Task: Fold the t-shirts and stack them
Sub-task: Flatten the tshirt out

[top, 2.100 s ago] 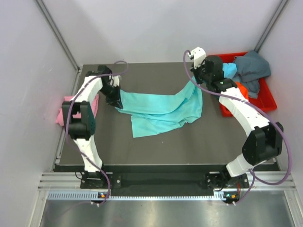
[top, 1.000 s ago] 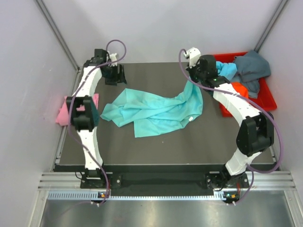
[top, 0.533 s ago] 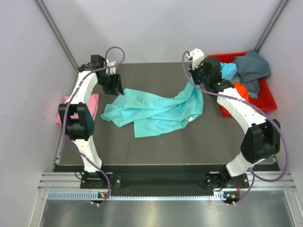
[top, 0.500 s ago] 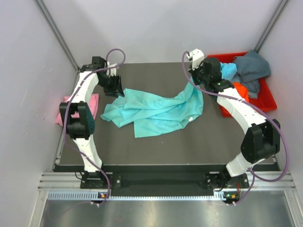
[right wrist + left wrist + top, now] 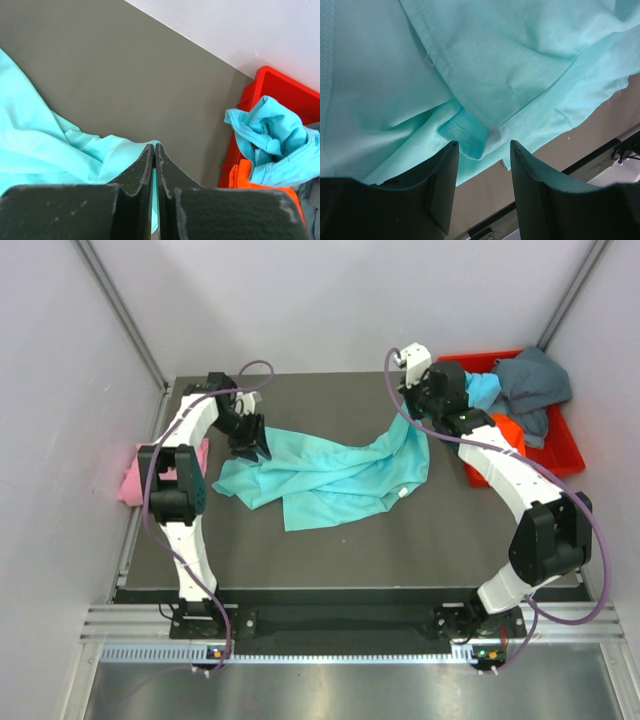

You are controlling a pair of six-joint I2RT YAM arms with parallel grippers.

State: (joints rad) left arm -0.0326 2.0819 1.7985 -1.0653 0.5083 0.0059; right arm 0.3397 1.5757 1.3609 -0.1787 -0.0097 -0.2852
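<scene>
Crumpled teal cloth t-shirt (image 5: 330, 470) lies spread across the middle of the dark bench (image 5: 400, 540). The left fingers (image 5: 442, 185) stand spread apart just over its left edge, gripping nothing. The right fingers (image 5: 140, 172) are pressed together on a thin fold at its far right corner, holding that corner raised. A pink cloth t-shirt (image 5: 130, 485) lies at the bench's left edge, and more shirts fill the red plastic bin (image 5: 560, 455).

The left arm (image 5: 188, 545) and the right arm (image 5: 512, 478) are made of smooth white links joined by chunky black joints, each on a black base (image 5: 195, 620). A purple cable (image 5: 604, 575) loops loosely along each arm. The left pincer (image 5: 482, 150) has broad, matt, dark fingers (image 5: 440, 192) with rounded tips. The right pincer (image 5: 154, 152) has the same, faintly speckled.
</scene>
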